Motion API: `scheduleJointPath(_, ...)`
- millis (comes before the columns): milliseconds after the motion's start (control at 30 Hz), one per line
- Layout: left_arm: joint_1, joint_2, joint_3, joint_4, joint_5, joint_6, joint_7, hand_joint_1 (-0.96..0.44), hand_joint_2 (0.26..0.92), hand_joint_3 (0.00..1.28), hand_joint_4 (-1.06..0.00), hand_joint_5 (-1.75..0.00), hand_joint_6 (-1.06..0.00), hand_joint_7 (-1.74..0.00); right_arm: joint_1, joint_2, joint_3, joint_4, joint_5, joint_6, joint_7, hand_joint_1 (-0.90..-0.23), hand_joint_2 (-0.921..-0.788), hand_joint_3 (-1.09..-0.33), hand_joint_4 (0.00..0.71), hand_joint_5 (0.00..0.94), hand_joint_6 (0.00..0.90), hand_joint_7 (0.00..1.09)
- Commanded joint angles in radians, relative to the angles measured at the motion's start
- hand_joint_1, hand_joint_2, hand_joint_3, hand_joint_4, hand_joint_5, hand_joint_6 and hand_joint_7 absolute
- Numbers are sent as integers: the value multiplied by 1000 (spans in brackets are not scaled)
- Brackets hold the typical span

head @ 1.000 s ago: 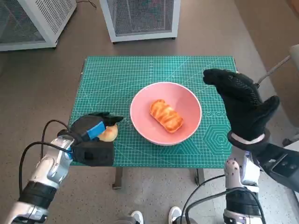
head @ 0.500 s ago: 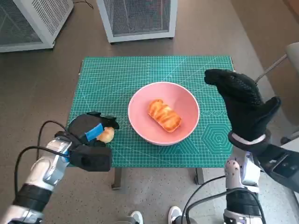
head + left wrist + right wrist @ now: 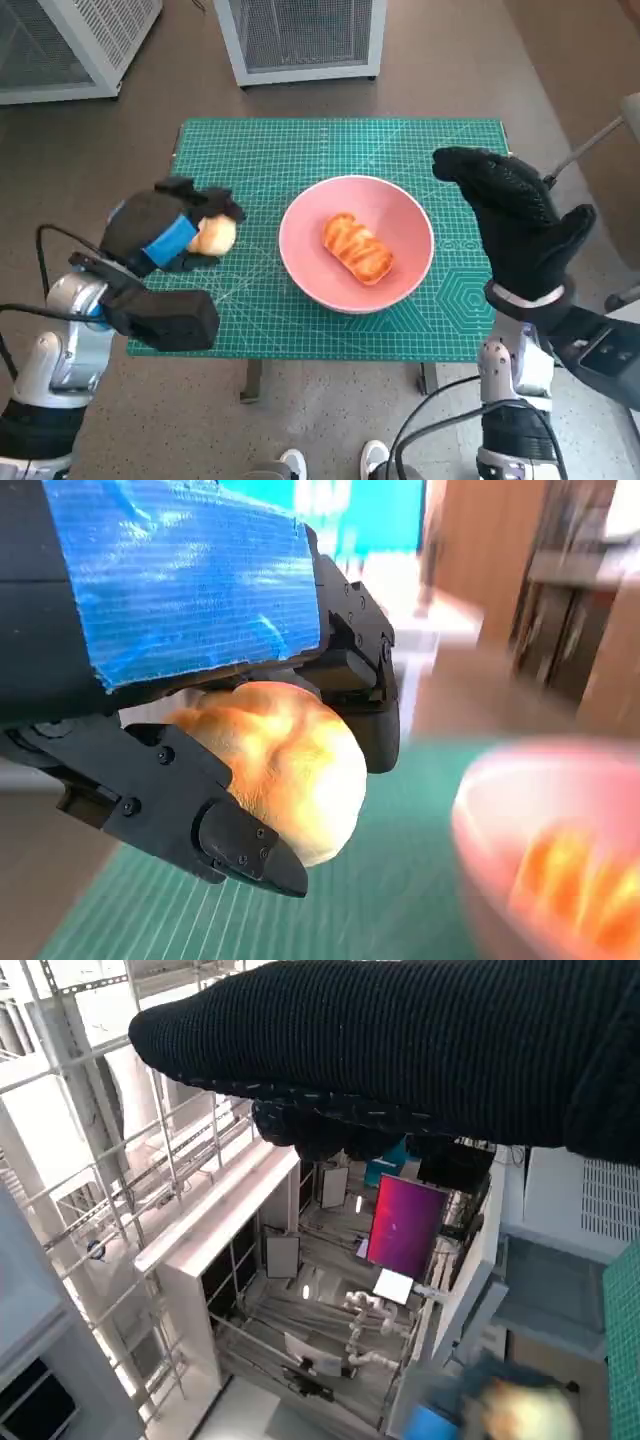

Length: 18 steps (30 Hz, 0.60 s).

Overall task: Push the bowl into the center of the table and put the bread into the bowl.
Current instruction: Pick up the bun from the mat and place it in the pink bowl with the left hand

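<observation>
The pink bowl [image 3: 356, 243] sits near the middle of the green cutting mat [image 3: 330, 160] with a golden twisted bread [image 3: 355, 248] lying in it. My left hand [image 3: 165, 228] is lifted above the mat's left side and grips a pale round bread roll [image 3: 213, 236]; the left wrist view shows the roll [image 3: 285, 765] clamped between the black fingers [image 3: 235, 845], with the bowl [image 3: 545, 850] blurred beside it. My right hand [image 3: 515, 215] in its black glove is raised over the table's right edge, fingers spread and holding nothing.
Two white mesh-sided cabinets [image 3: 300, 35] stand on the floor beyond the table's far edge. A person's white shoes [image 3: 375, 460] show at the near edge. Black cables [image 3: 50, 270] loop beside my left forearm.
My left hand has risen from the mat's near left corner with the roll in its grip. The right hand and the bowl have stayed put.
</observation>
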<state>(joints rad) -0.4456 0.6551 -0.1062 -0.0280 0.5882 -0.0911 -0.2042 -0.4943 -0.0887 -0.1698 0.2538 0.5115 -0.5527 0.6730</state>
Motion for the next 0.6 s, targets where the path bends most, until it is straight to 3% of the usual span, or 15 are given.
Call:
scheduleJointPath(33,-65,-58,-17,-75,2,6,8,1,920,55,-716,-1199,-637,-1089,4,8,4,23,4,5,13,-439,-921,-408,270,1,133,510)
scheduleJointPath(233,-152,-151,-77,-84,8,-4,4,2,920,46,-721,-1181,-650,-1091,-1,10,3,37,6,-1,24,-442,-921,-409,270,1,135,513)
scheduleJointPath(600,-254,-273,-188,83,-4,-99,10,1,920,54,-718,-1161,-631,-1135,10,9,-1,35,6,-5,37,-442,-921,-413,269,0,142,516)
